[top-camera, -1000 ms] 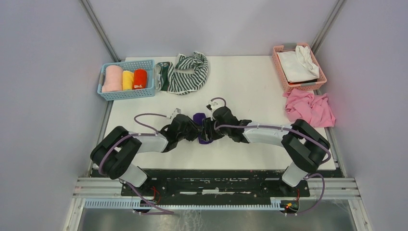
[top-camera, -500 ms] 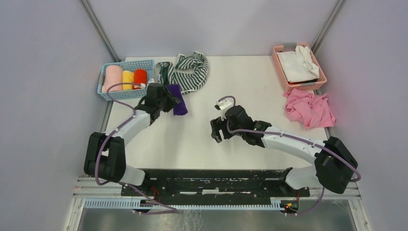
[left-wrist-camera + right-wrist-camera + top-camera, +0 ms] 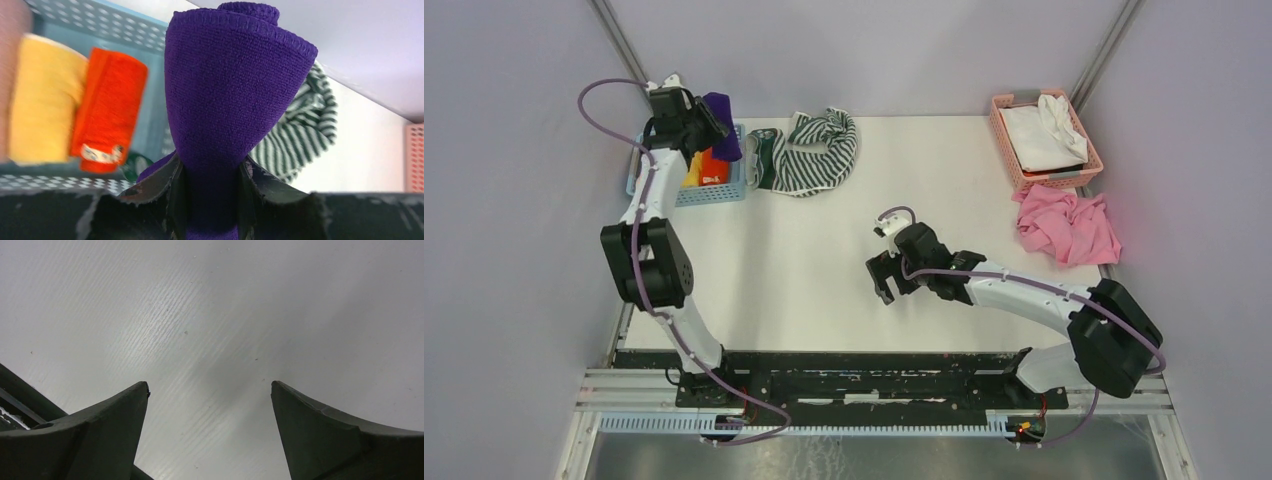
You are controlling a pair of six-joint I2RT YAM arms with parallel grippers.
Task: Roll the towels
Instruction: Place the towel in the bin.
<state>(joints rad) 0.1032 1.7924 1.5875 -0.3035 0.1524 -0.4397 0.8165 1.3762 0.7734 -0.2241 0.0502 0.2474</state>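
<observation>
Now the left gripper (image 3: 210,195) hangs above the light-blue perforated plastic basket (image 3: 711,191) at the table's far-left corner. Its 2 fingers are part-closed and pinch the lower end of the small deep-purple cloth (image 3: 230,100), which is wound into a firm roll and stands upright out of the jaws. Below it in the basket lie 2 finished rolls, a yellow towel roll (image 3: 40,100) and an orange-red towel roll (image 3: 107,110), touching side by side.

The step in hand looks like stowing this roll. To do it well, I would line it up with the bare strip of basket floor just beside the orange-red roll and tip it to lie parallel with the others. It should go down low before release, since a drop from height would likely let the loose outer edge spring open.

The large dark-green-and-white striped towel (image 3: 819,150) lies crumpled just beside the basket, not yet rolled. The right gripper (image 3: 210,390) hovers wide open over the bare white table (image 3: 804,260), holding nothing.
</observation>
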